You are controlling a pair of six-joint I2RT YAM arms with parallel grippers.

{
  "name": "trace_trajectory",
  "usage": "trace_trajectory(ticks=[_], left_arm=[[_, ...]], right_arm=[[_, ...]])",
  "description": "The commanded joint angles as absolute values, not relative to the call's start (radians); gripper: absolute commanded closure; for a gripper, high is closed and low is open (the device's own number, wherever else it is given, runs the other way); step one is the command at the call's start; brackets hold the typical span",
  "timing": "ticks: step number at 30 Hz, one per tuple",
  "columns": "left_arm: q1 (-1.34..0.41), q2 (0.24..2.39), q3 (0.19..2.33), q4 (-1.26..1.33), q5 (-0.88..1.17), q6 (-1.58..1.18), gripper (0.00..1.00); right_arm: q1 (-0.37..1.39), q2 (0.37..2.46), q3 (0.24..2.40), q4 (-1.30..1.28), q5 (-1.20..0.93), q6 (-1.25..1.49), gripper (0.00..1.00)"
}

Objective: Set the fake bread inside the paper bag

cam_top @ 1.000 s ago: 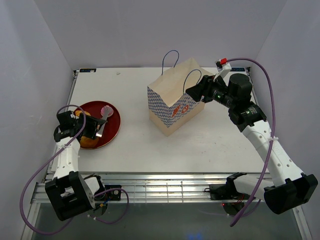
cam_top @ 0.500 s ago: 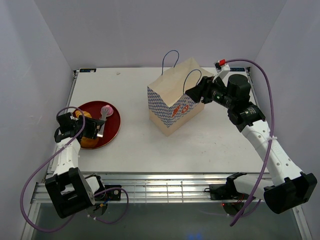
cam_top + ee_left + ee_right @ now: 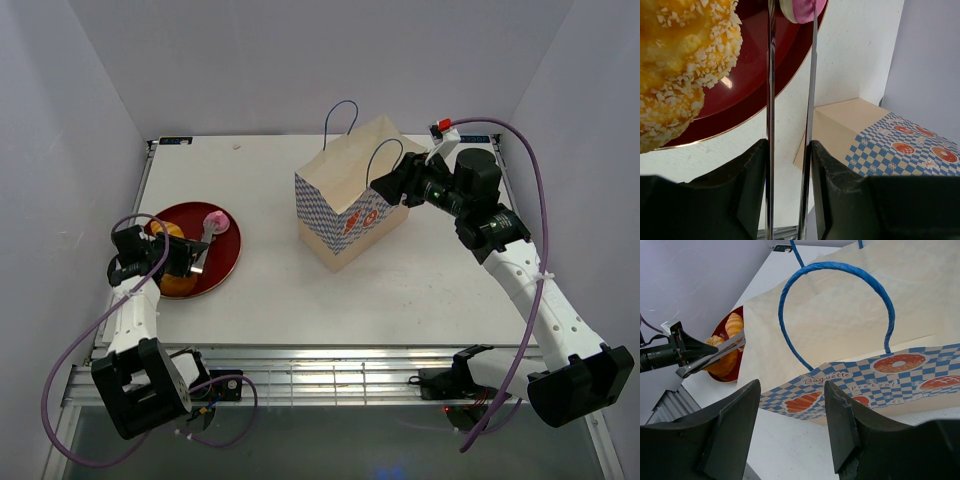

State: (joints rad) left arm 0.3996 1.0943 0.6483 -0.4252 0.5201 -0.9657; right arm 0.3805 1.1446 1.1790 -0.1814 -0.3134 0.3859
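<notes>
- Gripping the bread is the step in hand: the left fingers (image 3: 840, 190) are clamped on the two blades of the silver tongs (image 3: 771, 90), whose tips are set on either side of the pink-topped cake (image 3: 801, 10).
- The cake and the orange buns (image 3: 685, 50) are seen on the dark-red plate (image 3: 755, 80), which lies on the tabletop (image 3: 260, 310) well to the left of the paper bag (image 3: 345, 200).
- The right fingers (image 3: 730, 430) are held apart with nothing pinched, just beside the bag's upper right edge and near a loop handle (image 3: 887, 315).
- Next, it is judged, the cake must be squeezed firmly enough not to slip, lifted off the plate and carried rightward to above the bag.
- Whether the bag's mouth is spread cannot be told, so it may first need to be opened by the right fingers.
</notes>
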Motion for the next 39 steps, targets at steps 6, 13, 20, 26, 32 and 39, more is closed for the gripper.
trace_trajectory(ticks=[6,13,20,26,32,39], left_arm=[[0.408,1.008,0.765,-0.497,0.515,-0.928,0.55],[0.408,0.956,0.859,-0.564,0.497,-0.904,0.55],[0.410,0.913,0.963,-0.589,0.546,-0.899,0.54],[0.350,0.934,1.109,-0.594,0.580,-0.888,0.53],[0.217,1.026,1.293,-0.587,0.598,-0.868,0.53],[0.034,1.049,1.422,-0.583,0.615,-0.861,0.53]], right_arm=[[0.376,1.121,1.173,-0.141,-0.311,0.400,0.40],[0.376,1.114,1.184,-0.172,-0.302,0.391,0.27],[0.376,1.080,1.210,-0.225,-0.299,0.387,0.11],[0.376,1.054,1.233,-0.271,-0.304,0.391,0.09],[0.376,1.011,1.224,-0.299,-0.295,0.425,0.09],[0.377,0.971,1.236,-0.356,-0.224,0.454,0.06]])
